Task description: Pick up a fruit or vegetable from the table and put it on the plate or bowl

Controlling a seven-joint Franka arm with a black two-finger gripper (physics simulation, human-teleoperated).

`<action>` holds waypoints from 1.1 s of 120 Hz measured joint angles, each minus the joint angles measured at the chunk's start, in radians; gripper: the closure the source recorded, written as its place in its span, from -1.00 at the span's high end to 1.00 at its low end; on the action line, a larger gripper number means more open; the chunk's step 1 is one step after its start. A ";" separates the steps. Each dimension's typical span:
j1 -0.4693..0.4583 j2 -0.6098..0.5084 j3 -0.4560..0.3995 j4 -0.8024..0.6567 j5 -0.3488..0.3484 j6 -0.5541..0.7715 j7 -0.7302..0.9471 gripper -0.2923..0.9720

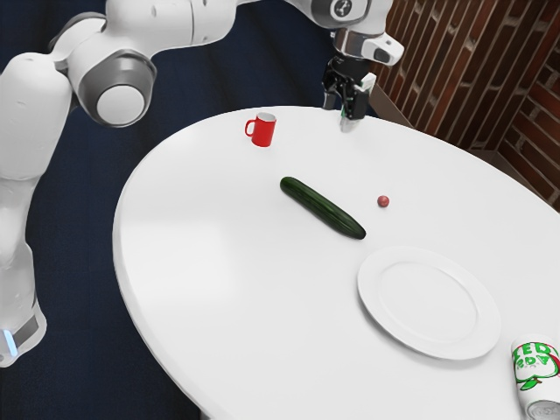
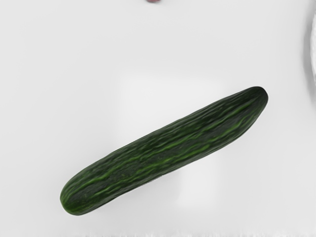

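Observation:
A long dark green cucumber (image 1: 322, 207) lies slantwise in the middle of the round white table (image 1: 201, 262); under my hand it appears whole (image 2: 165, 150). A small red fruit (image 1: 382, 201) sits a little to the exterior view's right of the cucumber, and its edge shows past the cucumber (image 2: 154, 1). A white plate (image 1: 429, 300) lies flat near the table's front right, its rim just visible (image 2: 312, 49). My gripper (image 1: 346, 112) hangs high above the table's far side, well above the cucumber, open and holding nothing.
A red mug (image 1: 261, 129) stands at the table's far edge, left of the gripper. A white and green can (image 1: 535, 366) lies at the front right edge beside the plate. A brick wall (image 1: 472, 61) rises behind at the right.

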 joint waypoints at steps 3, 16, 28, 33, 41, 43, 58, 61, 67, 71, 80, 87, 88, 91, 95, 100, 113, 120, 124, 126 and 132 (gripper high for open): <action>0.000 0.000 0.000 0.000 -0.001 -0.002 0.006 0.54; -0.002 0.000 0.002 0.001 -0.005 -0.009 0.028 0.54; 0.002 0.000 0.007 0.000 -0.021 -0.013 0.044 0.54; 0.007 -0.002 0.013 0.003 -0.047 -0.015 0.046 0.54; 0.014 -0.020 0.016 0.013 -0.079 -0.013 0.035 0.54; 0.014 -0.021 0.017 0.014 -0.087 -0.009 0.031 0.54; 0.012 -0.005 -0.008 0.013 -0.099 0.015 0.021 0.54; 0.011 -0.002 -0.020 0.011 -0.095 0.017 0.023 0.54; 0.007 -0.001 -0.036 -0.001 -0.087 0.014 0.029 0.54; 0.005 -0.003 -0.047 -0.012 -0.084 0.008 0.038 0.54; 0.002 -0.032 -0.060 -0.092 -0.076 0.000 0.072 0.54; 0.000 -0.109 -0.084 -0.222 -0.039 -0.001 0.108 0.54; -0.001 -0.123 -0.086 -0.244 -0.032 0.000 0.114 0.54; -0.002 -0.165 -0.092 -0.304 -0.011 0.003 0.130 0.54; -0.001 -0.207 -0.097 -0.361 0.014 0.007 0.150 0.54; -0.001 -0.245 -0.100 -0.419 0.041 0.011 0.175 0.54; -0.005 -0.248 -0.085 -0.465 0.106 0.027 0.234 0.54; 0.010 -0.226 -0.068 -0.461 0.122 0.039 0.261 0.54; 0.029 -0.213 -0.064 -0.459 0.128 0.049 0.276 0.54; 0.039 -0.203 -0.063 -0.459 0.129 0.055 0.283 0.54; 0.058 -0.180 -0.061 -0.457 0.129 0.075 0.303 0.54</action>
